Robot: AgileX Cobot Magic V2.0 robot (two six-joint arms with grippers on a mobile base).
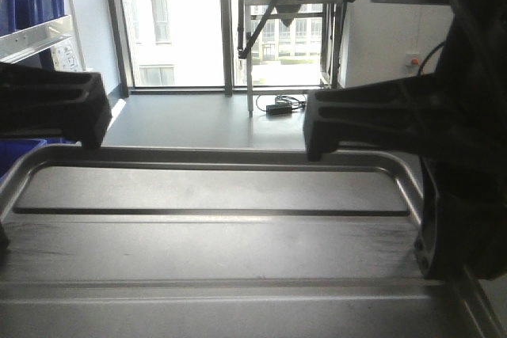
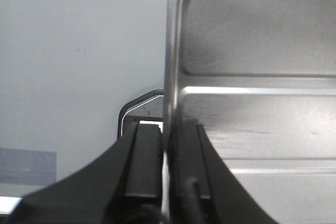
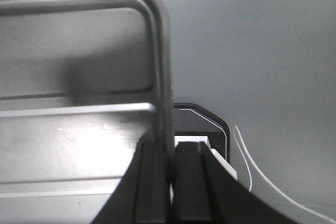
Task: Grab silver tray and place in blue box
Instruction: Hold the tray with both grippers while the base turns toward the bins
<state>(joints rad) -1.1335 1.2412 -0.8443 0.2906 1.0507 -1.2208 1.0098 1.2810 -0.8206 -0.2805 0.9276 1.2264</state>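
Both the left end effector (image 2: 168,130) and right end effector (image 3: 172,148) pinch opposite tray (image 1: 214,247) rims; keep it level, moving both together toward the box (image 1: 14,154).

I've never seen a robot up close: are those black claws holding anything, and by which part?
Yes: the large rectangular silver metal tray. The left gripper pinches its left rim, the right gripper its right rim, each with one finger inside, one outside.

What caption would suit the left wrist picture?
Left gripper clamps the rim of the silver tray, one finger on each side.
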